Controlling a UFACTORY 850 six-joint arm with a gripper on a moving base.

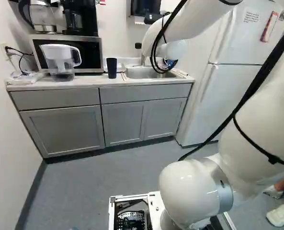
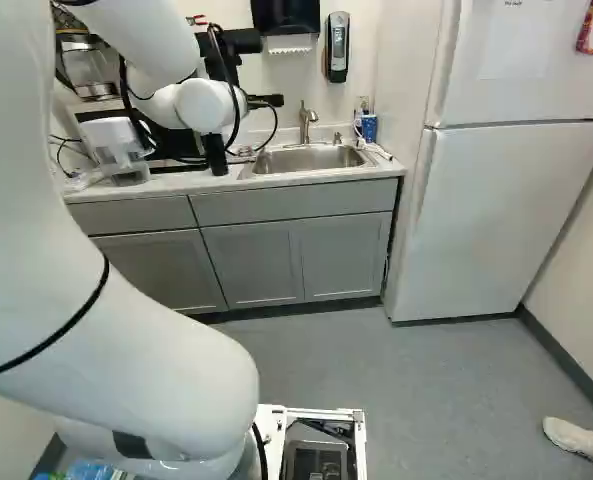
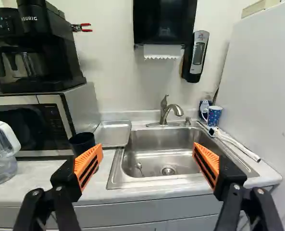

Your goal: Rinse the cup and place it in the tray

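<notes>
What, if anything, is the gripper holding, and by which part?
Nothing is held: the gripper stands open, and the dark cup is on the counter, beside the metal tray.

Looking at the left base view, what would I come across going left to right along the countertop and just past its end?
White-lidded water pitcher → dark cup → metal sink → white fridge

You get "KEURIG" on the coffee maker (image 3: 47, 24), wrist view upper left; fridge sheet (image 1: 251, 17), left base view upper right, too small.
</notes>
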